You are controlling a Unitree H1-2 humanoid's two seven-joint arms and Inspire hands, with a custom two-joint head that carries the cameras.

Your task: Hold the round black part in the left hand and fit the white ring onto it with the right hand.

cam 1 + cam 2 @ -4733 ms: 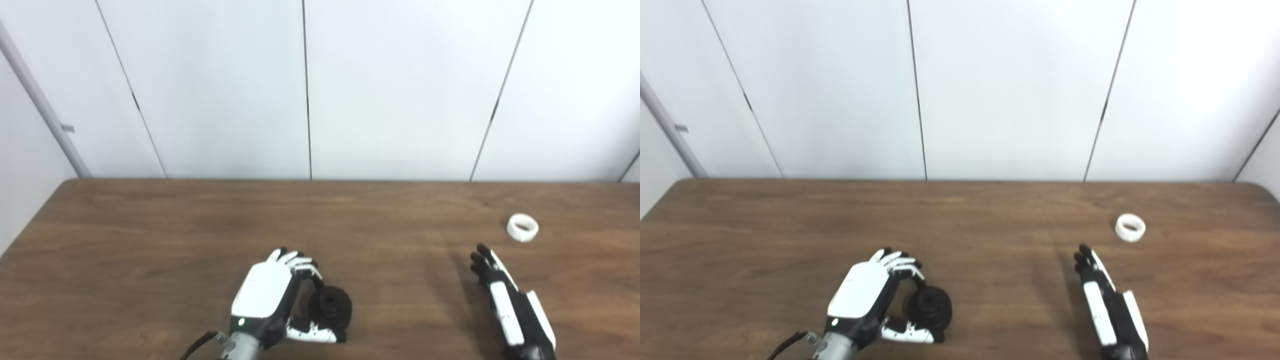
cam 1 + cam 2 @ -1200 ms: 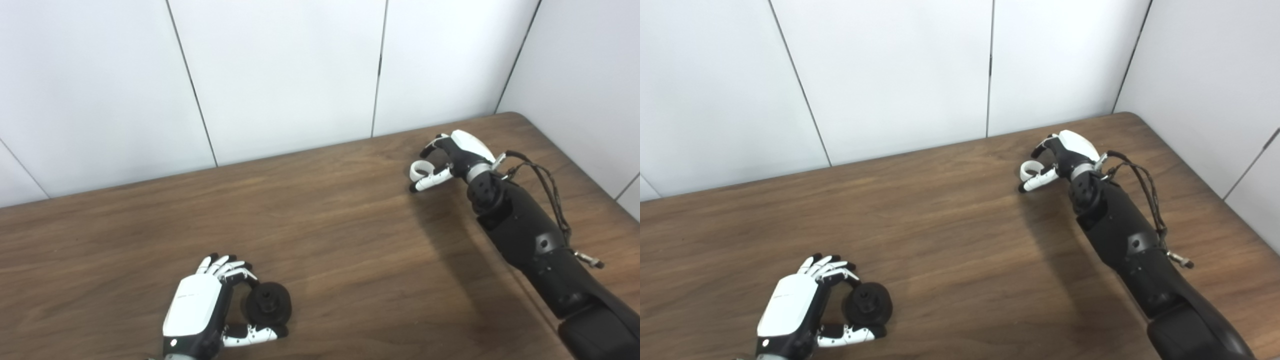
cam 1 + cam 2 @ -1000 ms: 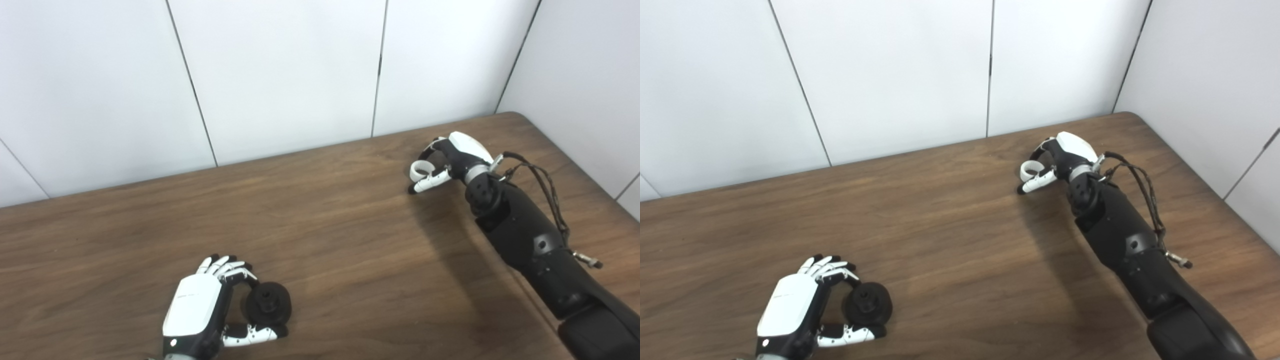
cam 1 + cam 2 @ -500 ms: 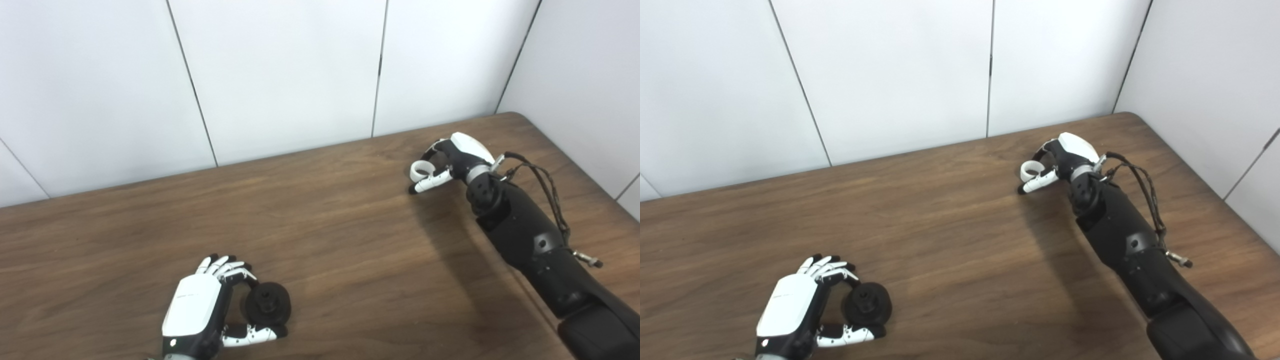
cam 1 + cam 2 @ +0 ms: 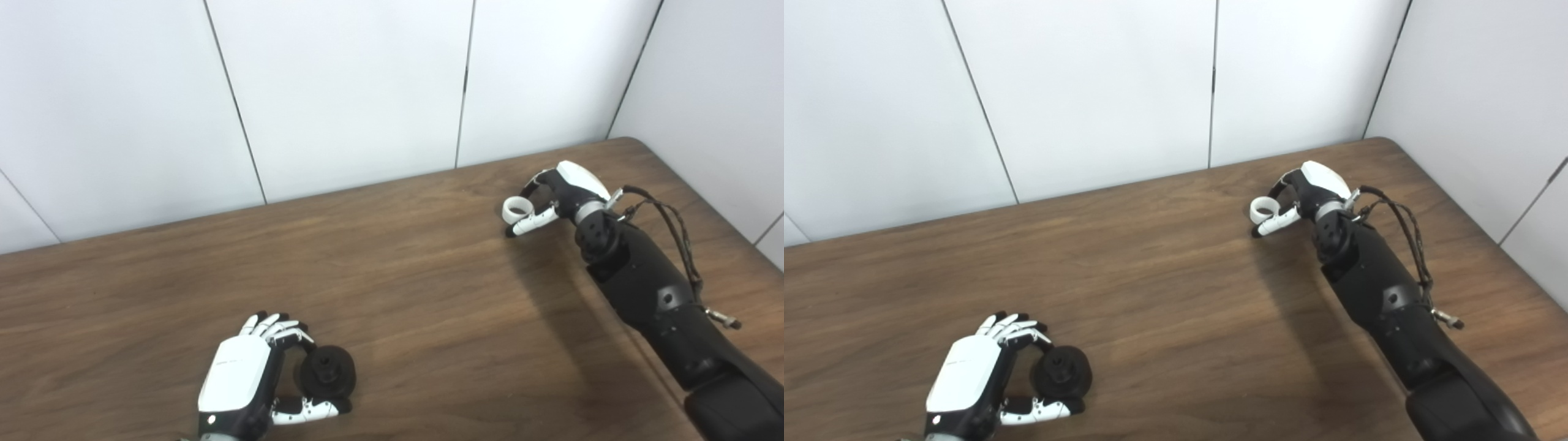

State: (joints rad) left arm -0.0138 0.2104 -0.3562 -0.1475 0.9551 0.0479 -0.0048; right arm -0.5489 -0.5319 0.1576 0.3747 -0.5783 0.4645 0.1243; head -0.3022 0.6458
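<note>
1. Holding step: appears done. The left hand, lower left of the frame, has its fingers and thumb curled round the round black part, which sits at the surface, its hub facing up and toward the camera. Whether the part is lifted clear of the surface cannot be told.

2. Pick-up step: under way. The right hand, upper right of the frame, is closed about the white ring. The thumb lies along the ring's near side and the dark fingers arch over its far side. Contact looks made, so the grip is judged closed on the ring, though whether the ring has left the surface cannot be confirmed.

3. Outstanding: carrying the ring across to the lower left, lining it up over the hub, and pressing it on. Ring and black part are well apart.

4. Fitting: not yet begun.
</note>
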